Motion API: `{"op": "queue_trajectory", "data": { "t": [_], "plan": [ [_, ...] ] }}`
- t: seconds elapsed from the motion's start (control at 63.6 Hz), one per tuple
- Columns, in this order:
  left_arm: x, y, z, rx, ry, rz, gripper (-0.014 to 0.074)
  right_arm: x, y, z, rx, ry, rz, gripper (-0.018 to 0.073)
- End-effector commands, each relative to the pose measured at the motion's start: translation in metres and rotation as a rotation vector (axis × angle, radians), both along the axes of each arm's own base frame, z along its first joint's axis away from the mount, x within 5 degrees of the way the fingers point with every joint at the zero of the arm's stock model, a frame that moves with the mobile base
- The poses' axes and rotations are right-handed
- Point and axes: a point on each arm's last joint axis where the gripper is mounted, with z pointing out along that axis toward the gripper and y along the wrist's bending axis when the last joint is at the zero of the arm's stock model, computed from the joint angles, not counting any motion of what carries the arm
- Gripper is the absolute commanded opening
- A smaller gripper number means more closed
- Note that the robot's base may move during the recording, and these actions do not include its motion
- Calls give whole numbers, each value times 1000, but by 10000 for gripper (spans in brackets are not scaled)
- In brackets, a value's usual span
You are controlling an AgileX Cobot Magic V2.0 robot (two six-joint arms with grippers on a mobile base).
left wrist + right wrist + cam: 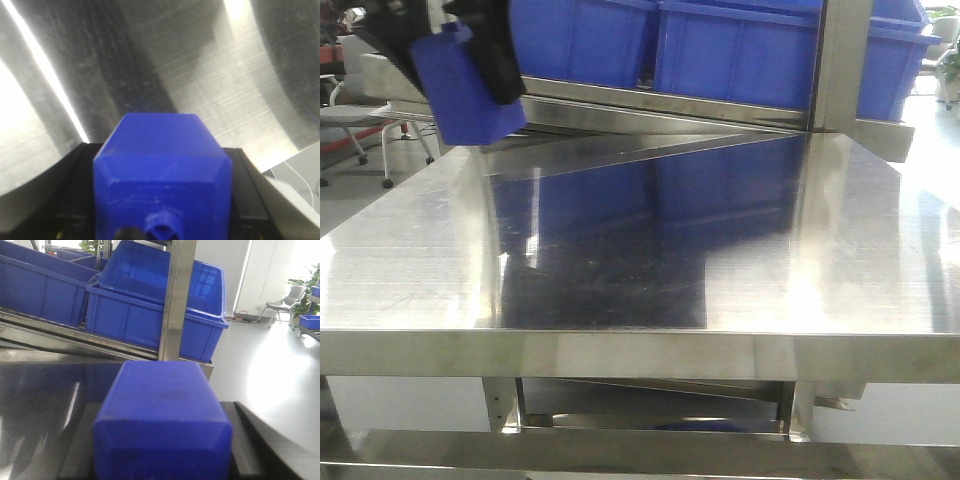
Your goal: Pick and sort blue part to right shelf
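A blue part (468,92), a chunky block with bevelled edges, hangs above the far left of the steel table (410,250), with my left gripper (480,75) shut on it. In the left wrist view the same blue part (162,165) fills the space between the black fingers (75,195), over bare steel. The right wrist view shows another blue part (162,415) clamped between my right gripper's black fingers (250,440), facing the shelf with its blue bins (150,305). The right gripper is out of the front view.
Blue bins (740,45) sit on a sloped steel shelf rail (650,105) behind the table, split by an upright steel post (837,65). Office chairs (350,120) stand at the far left. The table's front edge (640,350) runs across the near side.
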Motion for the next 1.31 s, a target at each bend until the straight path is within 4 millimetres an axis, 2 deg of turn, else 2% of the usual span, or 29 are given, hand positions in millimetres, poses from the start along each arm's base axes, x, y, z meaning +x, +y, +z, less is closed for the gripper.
{"op": "queue_trajectory", "data": {
  "t": [0.0,0.189,0.44,0.692,0.897,1.29],
  "plan": [
    [-15,13,29,-94,-190,17,428,-2,0,17,-12,-112,-8,382],
    [-41,37,17,-161,-394,112,428,-2,0,17,-12,-112,-8,382],
    [-93,74,-5,-358,-636,342,428,-2,0,17,-12,-112,-8,382],
    [-148,114,-22,-336,-745,453,428,-2,0,17,-12,-112,-8,382],
    [-188,131,-18,-289,-871,461,428,-2,0,17,-12,-112,-8,382],
    [-240,137,4,-330,-1046,432,428,-2,0,17,-12,-112,-8,382]
  ]
}}
